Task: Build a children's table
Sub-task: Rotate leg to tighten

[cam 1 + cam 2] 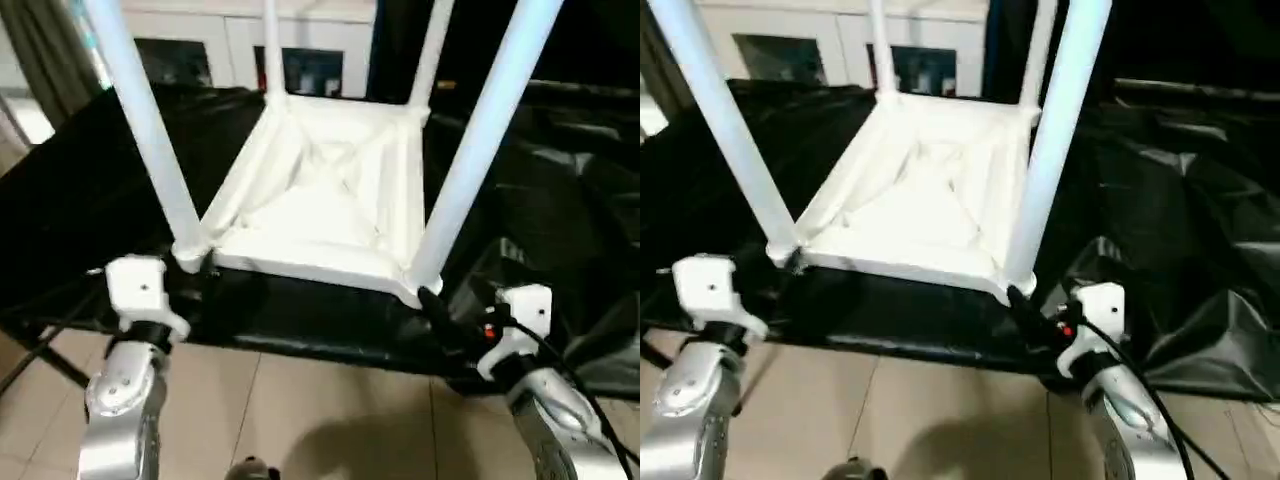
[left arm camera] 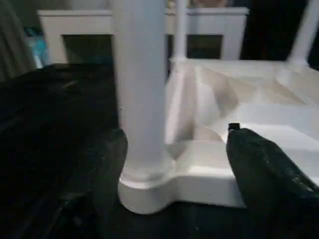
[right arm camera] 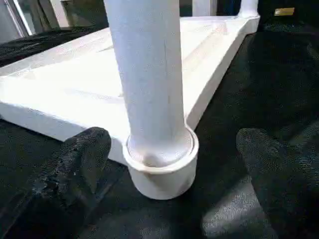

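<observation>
Left pincer point(image 1: 205, 268) sits at the near-left corner of the children's table point(image 1: 320, 200), fingers hard to make out in the left eye view; right pincer point(image 1: 435, 305) at the near-right corner, one black finger reaching up to the corner socket. The table lies upside down on a desk draped in black cloth point(image 1: 90, 180), X-ribbed underside up, all four legs standing in the corner sockets. Near-left leg point(image 1: 145, 120) and near-right leg point(image 1: 485, 130) rise out of the top edge of the picture, far-left leg point(image 1: 270, 45) and far-right leg point(image 1: 432, 50) behind. Tan tiled floor point(image 1: 330, 410) below the desk edge, white cabinets point(image 1: 230, 45) at the back.

Right eye view: same layout, right pincer's finger touching or just beside the near-right socket point(image 1: 1015, 285); silver forearms at both lower corners.

Left wrist view: left pincer point(image 2: 174, 159) open, black fingers point(image 2: 264, 174) spread either side of the near-left leg point(image 2: 142, 84) and its socket point(image 2: 147, 191), apart from the leg, not gripping.

Right wrist view: right pincer point(image 3: 172, 154) open, fingers point(image 3: 82, 159) wide on both sides of the near-right leg point(image 3: 149, 74), seated in its round socket point(image 3: 162, 172); no contact with the leg visible.
</observation>
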